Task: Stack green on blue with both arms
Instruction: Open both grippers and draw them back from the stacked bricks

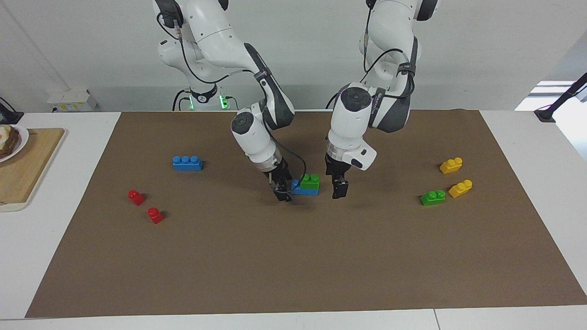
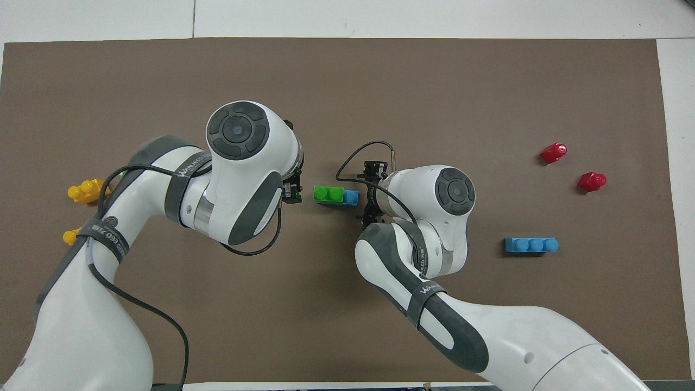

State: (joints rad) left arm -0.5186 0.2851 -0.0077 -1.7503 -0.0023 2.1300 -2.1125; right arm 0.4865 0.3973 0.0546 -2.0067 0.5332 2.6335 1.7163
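Observation:
A green brick [image 1: 310, 180] [image 2: 328, 194] sits pressed on one end of a blue brick [image 1: 304, 189] [image 2: 352, 197] at the middle of the mat. The blue brick's end toward the right arm sticks out bare. My right gripper [image 1: 282, 191] [image 2: 367, 194] is open, low over the mat just off that bare end. My left gripper [image 1: 338, 185] [image 2: 293, 189] is open and empty, raised over the mat beside the stack toward the left arm's end. A second green brick [image 1: 433, 197] lies there; my left arm hides it in the overhead view. A second blue brick [image 1: 187, 163] [image 2: 531, 245] lies toward the right arm's end.
Two yellow bricks [image 1: 451, 165] [image 1: 460, 188] lie by the loose green one. Two red bricks [image 1: 136, 197] [image 1: 155, 215] lie farther from the robots than the loose blue brick. A wooden board [image 1: 27, 169] with a plate [image 1: 13, 142] stands off the mat at the right arm's end.

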